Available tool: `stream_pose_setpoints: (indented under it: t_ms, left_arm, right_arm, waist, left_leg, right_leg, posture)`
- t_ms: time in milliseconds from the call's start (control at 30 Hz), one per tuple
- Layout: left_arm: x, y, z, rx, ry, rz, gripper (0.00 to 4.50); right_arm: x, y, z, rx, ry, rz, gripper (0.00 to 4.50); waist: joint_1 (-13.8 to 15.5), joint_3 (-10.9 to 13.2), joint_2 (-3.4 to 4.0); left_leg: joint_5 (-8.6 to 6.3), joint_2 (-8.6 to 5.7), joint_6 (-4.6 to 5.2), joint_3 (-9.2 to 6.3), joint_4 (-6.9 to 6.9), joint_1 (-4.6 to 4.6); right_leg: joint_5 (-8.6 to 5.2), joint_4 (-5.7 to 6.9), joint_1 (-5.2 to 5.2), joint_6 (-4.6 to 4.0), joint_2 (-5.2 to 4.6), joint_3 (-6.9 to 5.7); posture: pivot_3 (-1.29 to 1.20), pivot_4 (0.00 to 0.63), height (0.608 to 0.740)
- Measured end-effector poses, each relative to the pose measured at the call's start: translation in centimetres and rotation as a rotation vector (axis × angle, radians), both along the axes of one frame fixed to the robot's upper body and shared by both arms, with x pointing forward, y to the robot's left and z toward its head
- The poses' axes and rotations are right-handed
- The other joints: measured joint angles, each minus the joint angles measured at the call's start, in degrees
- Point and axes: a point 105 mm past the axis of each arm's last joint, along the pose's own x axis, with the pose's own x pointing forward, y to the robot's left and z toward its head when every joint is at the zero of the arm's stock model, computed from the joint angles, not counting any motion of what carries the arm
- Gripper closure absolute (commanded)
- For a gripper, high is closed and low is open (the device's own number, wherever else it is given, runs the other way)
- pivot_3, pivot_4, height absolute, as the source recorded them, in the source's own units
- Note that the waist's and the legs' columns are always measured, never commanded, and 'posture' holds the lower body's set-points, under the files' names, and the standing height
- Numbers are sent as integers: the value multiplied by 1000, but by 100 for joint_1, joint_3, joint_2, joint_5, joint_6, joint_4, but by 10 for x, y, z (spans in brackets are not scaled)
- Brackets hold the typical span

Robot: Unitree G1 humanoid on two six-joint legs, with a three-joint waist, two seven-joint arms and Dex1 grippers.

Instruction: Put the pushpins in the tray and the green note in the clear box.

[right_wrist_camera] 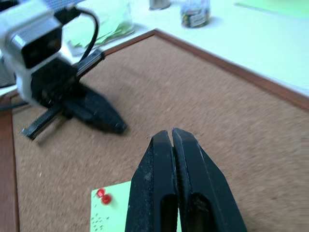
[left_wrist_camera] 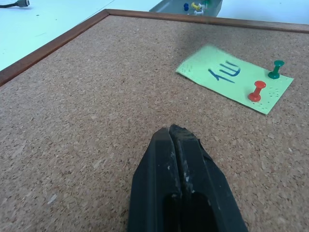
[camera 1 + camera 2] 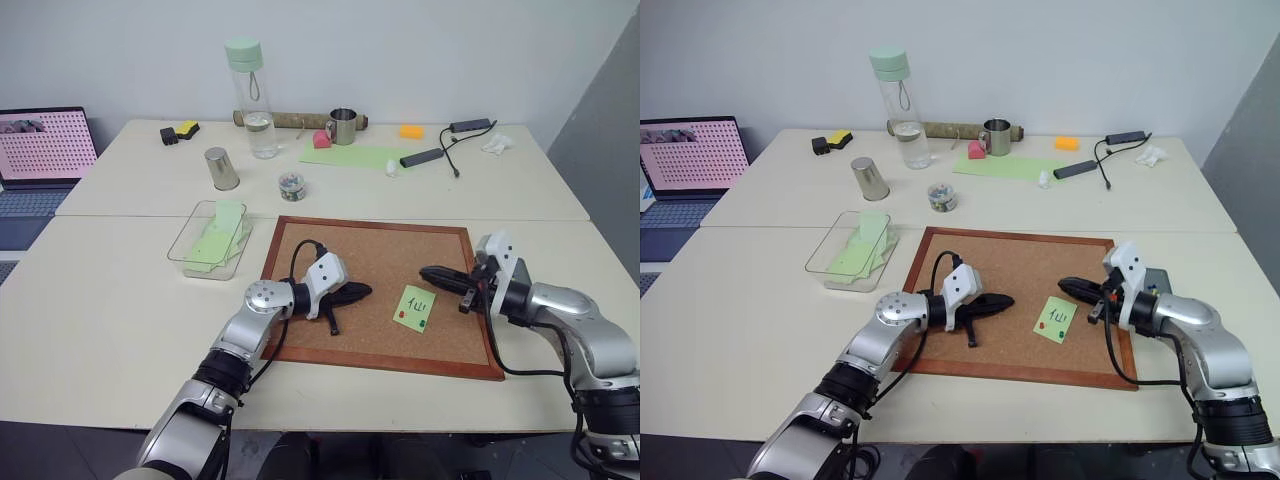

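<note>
Over the corkboard (image 3: 370, 255), two grippers, both with black fingers pressed together and holding nothing. Left gripper (image 3: 364, 291) lies low over the cork near the board's middle, pointing toward the note. Right gripper (image 3: 428, 273) hangs above the board's right part, just beyond the note, pointing toward the left one.

Between the two tips: one green note (image 3: 414, 307), a pale green paper square with a blue handwritten character, lying flat on the cork. Two pushpins stand in its near edge, side by side: one red pushpin (image 2: 256, 91), one green pushpin (image 2: 276, 69), each with a small glossy plastic head on a waisted stem. Pinprick holes speckle the paper around them.

Corkboard: one, rectangular, grainy brown cork in a reddish wood frame, flat on the pale surface (image 3: 100, 300).

Tray (image 2: 190, 7): one, grey with a low rim, just past the board's right edge behind the right arm; the left wrist view shows small pins in it, blue and yellow among them.

Left of the board, one clear box (image 3: 210, 240), transparent plastic with rounded corners and low walls, holding pale green paper slips.

Farther back: one small round jar (image 3: 292, 185) of mixed pins, one upturned metal cup (image 3: 221, 168), one tall clear bottle (image 3: 253, 100) with a pale green cap, one metal mug (image 3: 343, 126), one long pale green sheet (image 3: 350, 156).
</note>
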Motion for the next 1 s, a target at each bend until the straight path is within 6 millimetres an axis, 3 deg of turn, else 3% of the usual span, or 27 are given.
stream_pose_setpoints:
  t_ms: [167,333,500,633,800,1000]
  left_arm:
    - [0,-1,0,0,0,-1,4500]
    - [0,-2,0,2,-2,-1,4500]
    - [0,-4,-1,3,0,-1,4500]
    - [0,-5,-1,3,1,-2,4500]
    - [0,-5,-2,4,2,-1,4500]
    - [1,-5,-1,2,1,2,4500]
  right_arm:
    - [2,-11,7,5,-9,-50,4495]
    - [15,-58,15,-98,-59,-270,4495]
    - [20,-102,-16,-226,10,-495,4495]
    - [23,-120,-31,-273,38,-601,4495]
    - [27,-129,-36,-298,47,-647,3579]
    - [29,-125,-30,-278,25,-634,2463]
  waist:
    - [2,0,0]
    - [4,-2,-1]
    - [4,-12,7]
    - [4,-17,15]
    - [8,-19,19]
    - [11,-19,19]
  left_leg:
    - [0,0,0,1,0,-1]
    - [0,0,0,2,0,-1]
    - [0,-1,0,6,-1,-2]
    - [0,-1,0,9,-1,-1]
    - [0,-2,1,10,0,-1]
    - [0,-2,1,10,-1,-2]
  right_leg:
    - [0,0,0,0,0,0]
    - [0,-1,1,0,0,1]
    - [0,0,2,0,-1,5]
    - [0,0,2,0,-1,7]
    - [0,0,2,0,-1,7]
    - [0,0,2,1,-1,8]
  posture:
    - [0,150,740]
    - [0,150,740]
    - [0,150,740]
    - [0,150,740]
    - [0,150,740]
    - [0,150,740]
